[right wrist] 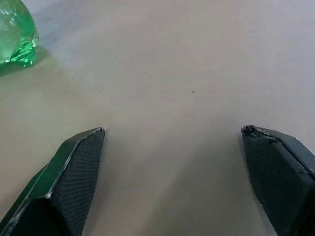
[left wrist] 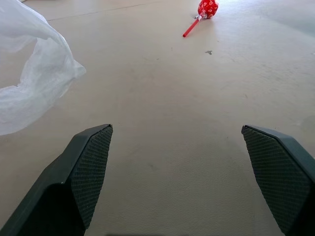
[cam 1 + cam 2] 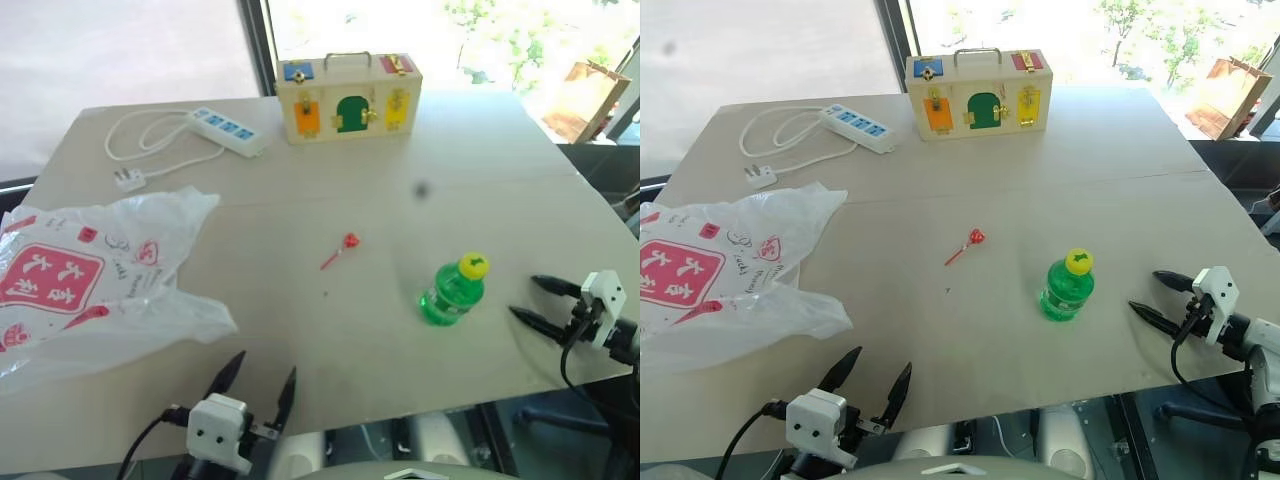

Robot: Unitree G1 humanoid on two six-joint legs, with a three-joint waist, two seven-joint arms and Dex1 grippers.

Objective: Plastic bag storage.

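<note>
Meanwhile, the plastic bag lies crumpled along the bench's left edge, untouched. The left pincer and right pincer hover released and empty. Storage looks unstarted; next, the left must reach the bag.

Daylight enters from the window along the top of the head views; the outdoor area there is overexposed to near white. The table is evenly and brightly lit, with a paler band at upper centre. Shadows are soft and short: a faint one beside the green bottle at lower right, another under the plastic bag at left. A dark smudge sits right of centre. Wrist views are sharp near, softer far.
</note>
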